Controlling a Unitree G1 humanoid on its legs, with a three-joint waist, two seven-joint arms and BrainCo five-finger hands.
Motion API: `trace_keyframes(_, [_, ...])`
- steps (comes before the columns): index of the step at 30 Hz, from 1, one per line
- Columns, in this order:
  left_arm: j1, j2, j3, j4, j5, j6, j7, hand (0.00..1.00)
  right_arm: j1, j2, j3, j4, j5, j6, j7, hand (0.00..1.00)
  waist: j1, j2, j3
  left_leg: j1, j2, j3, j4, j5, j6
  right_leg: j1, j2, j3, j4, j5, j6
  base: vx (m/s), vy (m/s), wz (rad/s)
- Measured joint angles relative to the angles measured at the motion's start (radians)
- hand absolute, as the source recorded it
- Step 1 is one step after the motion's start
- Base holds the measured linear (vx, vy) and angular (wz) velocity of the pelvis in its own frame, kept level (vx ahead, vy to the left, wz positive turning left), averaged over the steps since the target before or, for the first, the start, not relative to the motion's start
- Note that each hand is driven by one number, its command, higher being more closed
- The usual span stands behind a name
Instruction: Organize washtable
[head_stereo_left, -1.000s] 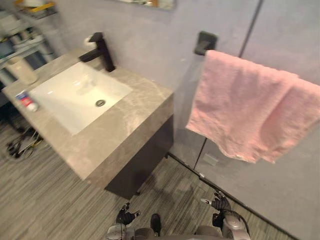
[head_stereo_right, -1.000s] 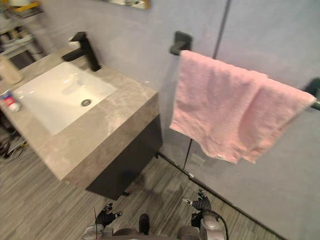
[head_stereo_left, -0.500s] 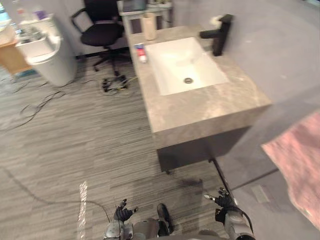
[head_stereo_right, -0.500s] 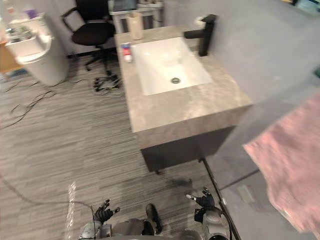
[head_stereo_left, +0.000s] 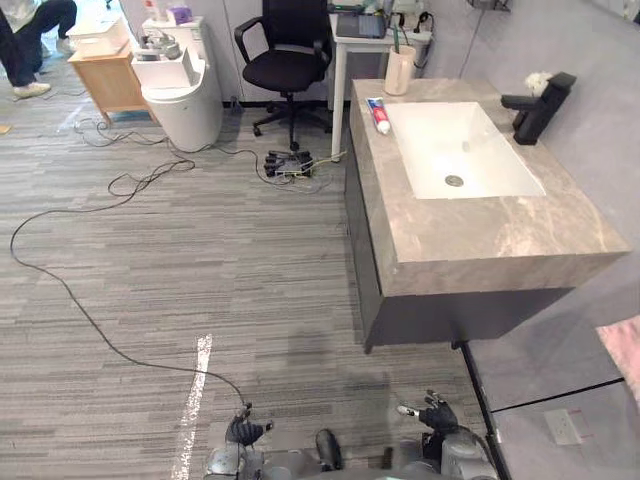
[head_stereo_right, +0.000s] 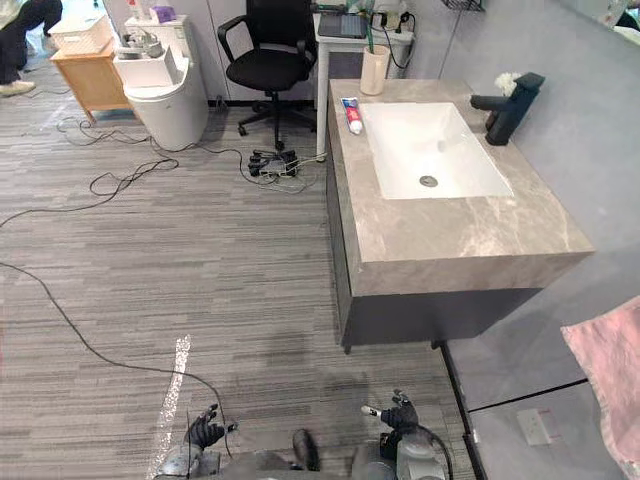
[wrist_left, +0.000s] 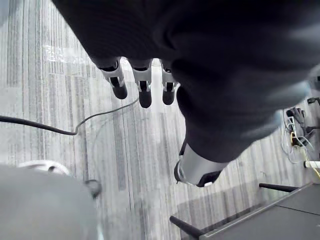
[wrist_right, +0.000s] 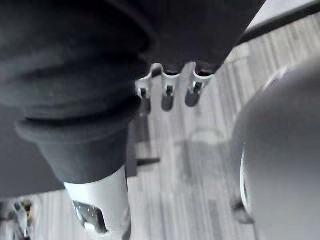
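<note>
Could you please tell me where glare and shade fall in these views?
Left eye view: a worn white marking, not glare, lies on the floor near the left hand; the white sink is brightly lit, while the dark front of the washtable sits in shade. Left wrist view: part of that white marking shows on the floor past the fingers.

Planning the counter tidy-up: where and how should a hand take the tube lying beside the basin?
Probably the tube at mid-length, from above, pinched across its long sides. It lies flat on the counter, parallel to the basin, with both sides free.
</note>
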Motion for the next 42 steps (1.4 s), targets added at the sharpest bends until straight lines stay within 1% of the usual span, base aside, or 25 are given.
trace_keyframes(1, [-0.007,0.020,0.000,0.018,0.001,0.007,-0.001,0.00,-0.005,-0.006,-0.005,0.002,0.000,0.006,-0.002,0.00,-0.002,-0.038,0.010,0.017,-0.045,-0.050,-0.018,0.014,-0.034,0.002,0.020,0.089,-0.062,0.019,-0.040,0.18,-0.050,1.01])
trace_keyframes(2, [-0.007,0.015,-0.013,0.025,0.001,0.006,-0.010,0.00,0.012,-0.009,-0.011,0.003,0.001,0.007,-0.004,0.00,-0.003,-0.040,0.007,0.026,-0.056,-0.069,-0.028,0.021,-0.039,0.001,0.029,0.087,-0.074,0.037,-0.099,0.10,-0.053,1.11])
trace_keyframes(4, [0.001,-0.021,0.006,0.017,0.001,0.005,-0.021,0.00,0.043,-0.015,-0.025,-0.010,0.010,0.005,-0.003,0.00,-0.002,-0.024,-0.002,0.033,-0.084,-0.144,-0.042,0.028,-0.036,0.014,0.033,0.062,-0.125,0.065,-0.100,0.17,-0.040,1.15])
trace_keyframes(7, [0.034,-0.048,0.057,-0.005,-0.007,0.006,-0.020,0.00,0.058,0.001,-0.027,-0.009,0.001,0.007,-0.003,0.00,0.010,-0.002,-0.039,0.031,-0.081,-0.202,-0.060,0.038,-0.041,0.058,0.045,0.028,-0.205,0.139,-0.094,0.19,-0.045,0.60])
trace_keyframes(9, [0.047,-0.062,0.089,-0.010,-0.006,0.007,-0.020,0.00,0.057,0.004,-0.032,-0.014,-0.007,0.006,-0.001,0.00,0.016,0.014,-0.058,0.042,-0.077,-0.201,-0.086,0.055,-0.067,0.067,0.044,0.010,-0.233,0.143,-0.100,0.26,-0.061,0.29])
trace_keyframes(12, [0.053,-0.088,0.136,-0.017,-0.004,0.007,-0.020,0.00,0.063,0.006,-0.033,-0.020,-0.007,0.007,-0.002,0.00,0.022,0.019,-0.063,0.050,-0.067,-0.172,-0.080,0.067,-0.093,0.094,0.044,0.005,-0.263,0.152,-0.114,0.23,-0.049,0.09])
trace_keyframes(13, [0.055,-0.089,0.145,-0.016,0.000,0.007,-0.020,0.00,0.068,0.011,-0.033,-0.034,-0.007,0.008,-0.003,0.00,0.023,0.017,-0.063,0.050,-0.053,-0.147,-0.062,0.046,-0.117,0.111,0.044,0.004,-0.276,0.157,-0.122,0.14,-0.008,0.01])
trace_keyframes(14, [0.057,-0.090,0.154,-0.016,0.001,0.008,-0.021,0.00,0.070,0.016,-0.033,-0.041,-0.007,0.007,-0.003,0.00,0.019,0.015,-0.064,0.053,-0.025,-0.104,-0.068,0.030,-0.114,0.116,0.046,0.001,-0.279,0.157,-0.122,0.16,-0.022,0.07])
trace_keyframes(15, [0.064,-0.096,0.158,-0.017,0.001,0.008,-0.020,0.00,0.069,0.015,-0.034,-0.046,-0.007,0.007,-0.004,0.00,0.010,0.015,-0.065,0.062,0.023,-0.079,-0.116,0.039,-0.121,0.120,0.058,-0.007,-0.279,0.157,-0.121,0.10,-0.008,0.04])
trace_keyframes(16, [0.066,-0.098,0.159,-0.017,0.001,0.009,-0.020,0.00,0.067,0.017,-0.035,-0.046,-0.007,0.008,-0.005,0.00,0.010,0.024,-0.073,0.070,0.017,-0.080,-0.128,0.048,-0.109,0.121,0.059,-0.006,-0.283,0.157,-0.121,0.12,0.014,0.02])
trace_keyframes(18, [0.069,-0.091,0.156,-0.017,0.002,0.015,-0.020,0.00,0.072,0.028,-0.034,-0.047,-0.008,0.009,-0.004,0.00,0.008,0.001,-0.090,0.070,0.013,-0.077,-0.135,0.059,-0.114,0.127,0.059,0.000,-0.320,0.166,-0.108,0.09,0.052,-0.03])
trace_keyframes(22, [0.069,-0.070,0.132,-0.015,0.002,0.016,-0.020,0.00,0.071,0.047,-0.042,-0.029,-0.008,0.010,-0.004,0.00,0.010,-0.013,-0.102,0.042,0.007,-0.080,-0.123,0.059,-0.114,0.136,0.059,0.001,-0.374,0.173,-0.096,0.06,0.025,0.02])
trace_keyframes(24, [0.068,-0.067,0.125,-0.015,0.001,0.017,-0.020,0.00,0.064,0.044,-0.042,-0.015,-0.008,0.010,-0.005,0.00,0.011,-0.016,-0.104,0.021,0.007,-0.077,-0.078,0.059,-0.114,0.155,0.055,-0.003,-0.406,0.184,-0.088,0.05,0.012,0.11])
trace_keyframes(26, [0.056,-0.055,0.119,-0.014,-0.003,0.014,-0.020,0.00,0.039,0.039,-0.044,0.017,-0.007,0.014,-0.007,0.00,0.024,-0.021,-0.082,-0.052,0.006,-0.054,0.087,0.035,-0.135,0.204,0.013,-0.018,-0.435,0.198,-0.097,0.04,0.055,0.23])
trace_keyframes(27, [0.053,-0.059,0.119,-0.014,-0.007,0.011,-0.019,0.00,0.034,0.033,-0.050,0.028,-0.007,0.016,-0.009,0.00,0.027,-0.027,-0.068,-0.059,0.009,-0.051,0.098,0.008,-0.116,0.218,0.002,-0.018,-0.435,0.198,-0.097,0.01,0.100,0.32])
trace_keyframes(29, [0.048,-0.073,0.111,-0.016,-0.008,0.005,-0.017,0.00,0.008,0.010,-0.065,0.066,-0.007,0.021,-0.010,0.00,0.028,0.008,-0.048,-0.081,0.042,-0.059,0.024,0.022,-0.139,0.253,-0.017,-0.021,-0.434,0.197,-0.095,0.00,0.112,0.16])
trace_keyframes(30, [0.045,-0.079,0.110,-0.015,-0.010,0.004,-0.017,0.00,-0.005,-0.001,-0.062,0.072,-0.007,0.021,-0.010,0.00,0.033,0.033,-0.042,-0.086,0.070,-0.066,-0.045,0.137,-0.154,0.254,-0.011,-0.009,-0.434,0.181,-0.056,0.00,0.135,-0.07])
trace_keyframes(31, [0.038,-0.084,0.111,-0.013,-0.014,0.005,-0.017,0.00,-0.009,-0.005,-0.060,0.073,-0.007,0.022,-0.011,0.00,0.039,0.031,-0.039,-0.079,0.061,-0.060,-0.047,0.140,-0.121,0.253,-0.013,-0.001,-0.434,0.175,-0.033,0.01,0.217,-0.20])
trace_keyframes(32, [0.022,-0.082,0.123,-0.013,-0.030,0.005,-0.012,0.00,-0.011,0.015,-0.039,0.071,-0.008,0.023,-0.016,0.00,0.058,0.013,-0.030,-0.083,0.050,-0.035,-0.044,0.136,-0.121,0.260,-0.027,0.022,-0.459,0.195,-0.017,-0.01,0.207,-0.23])
trace_keyframes(34, [0.022,-0.076,0.159,-0.039,-0.052,0.000,-0.007,0.00,-0.011,0.043,-0.041,0.071,-0.008,0.025,-0.023,0.00,0.080,-0.021,-0.019,-0.083,0.054,-0.005,-0.014,0.118,-0.093,0.260,-0.031,0.045,-0.468,0.203,-0.009,-0.02,0.146,-0.35])
trace_keyframes(37, [0.023,-0.083,0.192,-0.041,-0.053,0.000,-0.005,0.00,-0.011,0.048,-0.041,0.068,-0.008,0.025,-0.023,0.00,0.085,-0.020,-0.021,-0.108,0.077,0.010,0.090,0.036,-0.088,0.247,-0.034,0.071,-0.450,0.182,0.007,-0.01,0.133,-0.37])
trace_keyframes(38, [0.023,-0.087,0.200,-0.047,-0.056,0.002,-0.004,0.00,-0.011,0.051,-0.042,0.058,-0.008,0.026,-0.023,0.00,0.085,-0.017,-0.023,-0.120,0.080,0.020,0.134,-0.004,-0.083,0.226,-0.042,0.086,-0.403,0.150,0.016,0.01,0.146,-0.30])
trace_keyframes(40, [0.025,-0.088,0.197,-0.046,-0.060,0.009,-0.003,0.00,0.022,0.053,-0.044,0.020,-0.008,0.025,-0.022,0.00,0.082,-0.027,-0.030,-0.117,0.053,0.026,0.161,-0.055,-0.067,0.173,-0.074,0.104,-0.258,0.093,0.026,0.06,0.147,-0.15])
trace_keyframes(41, [0.023,-0.088,0.198,-0.045,-0.063,0.012,0.000,0.00,0.023,0.053,-0.044,0.012,-0.008,0.026,-0.021,0.00,0.082,-0.027,-0.030,-0.113,0.052,0.031,0.167,-0.064,-0.062,0.145,-0.081,0.105,-0.184,0.090,0.025,0.13,0.155,-0.16])
trace_keyframes(42, [0.022,-0.087,0.199,-0.039,-0.080,0.016,0.003,0.00,0.025,0.054,-0.043,-0.009,-0.008,0.026,-0.019,0.00,0.083,-0.024,-0.030,-0.098,0.052,0.038,0.177,-0.077,-0.059,0.056,-0.087,0.121,-0.006,0.100,0.006,0.15,0.119,-0.14])
